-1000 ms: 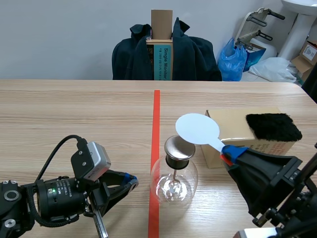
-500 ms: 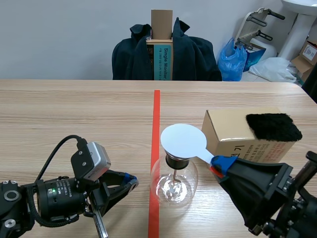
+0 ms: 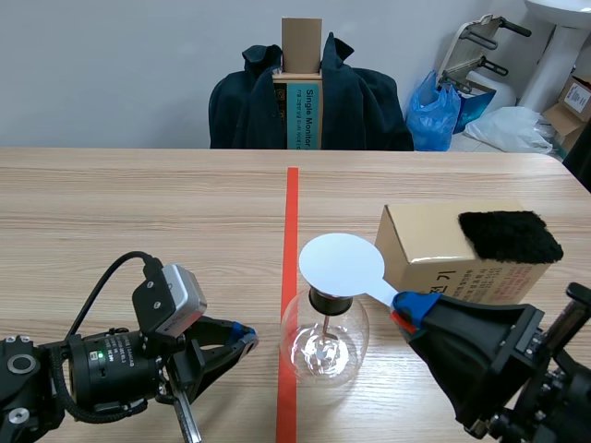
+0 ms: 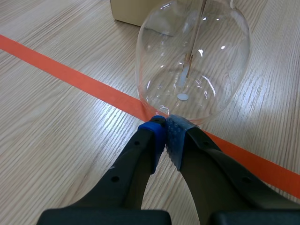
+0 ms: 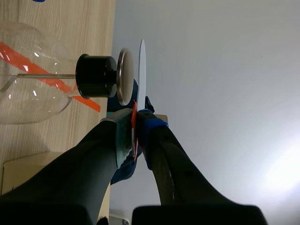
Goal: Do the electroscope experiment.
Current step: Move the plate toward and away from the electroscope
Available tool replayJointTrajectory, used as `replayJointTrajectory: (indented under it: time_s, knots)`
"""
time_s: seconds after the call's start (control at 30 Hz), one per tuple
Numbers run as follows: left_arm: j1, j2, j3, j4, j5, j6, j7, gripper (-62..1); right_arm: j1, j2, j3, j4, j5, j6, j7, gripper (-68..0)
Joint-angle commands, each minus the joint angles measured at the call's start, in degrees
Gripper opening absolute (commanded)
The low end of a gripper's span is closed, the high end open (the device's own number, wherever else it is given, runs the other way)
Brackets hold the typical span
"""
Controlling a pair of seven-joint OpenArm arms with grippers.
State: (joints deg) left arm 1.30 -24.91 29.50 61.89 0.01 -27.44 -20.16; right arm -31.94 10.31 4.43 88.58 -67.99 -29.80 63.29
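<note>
Grips seemingly light disc [image 3: 342,265] by handle [image 3: 386,291] in clenched right gripper [image 3: 413,307], just over cap [image 5: 123,76] of flask [image 3: 325,341] on tape line [image 3: 291,212]; rests left gripper [image 4: 165,136], pinched empty, at likely fragile glass base.

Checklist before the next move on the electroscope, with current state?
1. Grip: right tool shut on the handle of the white round paddle. Ok.
2. Alignment: paddle sits over the round metal cap of the clear glass flask. Ok.
3. Contact: the right wrist view suggests a thin gap between paddle and cap. Cannot tell.
4. Flask upright on the orange tape line. Ok.
5. Left tool shut, tips right at the flask's base; clear of the glass? Cannot tell.
6. Leaves on the rod inside the flask, spread or not. Cannot tell.
</note>
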Motion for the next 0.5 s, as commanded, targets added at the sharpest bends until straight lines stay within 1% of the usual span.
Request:
replayJointTrajectory:
  time_s: [0.0,0.17,0.47]
  knots:
    - [0.24,0.44,-0.59,0.74,-0.59,-0.13,-1.01,-58.5,0.52,0.48,0.37,1.38,0.66,-0.59,-1.01,-66.7]
    - [0.24,0.44,-0.59,0.74,-0.59,-0.13,-1.01,-58.5,0.52,0.48,0.37,1.38,0.66,-0.59,-5.97,-66.7]
    - [0.24,0.44,-0.59,0.74,-0.59,-0.13,-1.01,-58.5,0.52,0.48,0.37,1.38,0.66,-0.59,-17.66,-66.7]
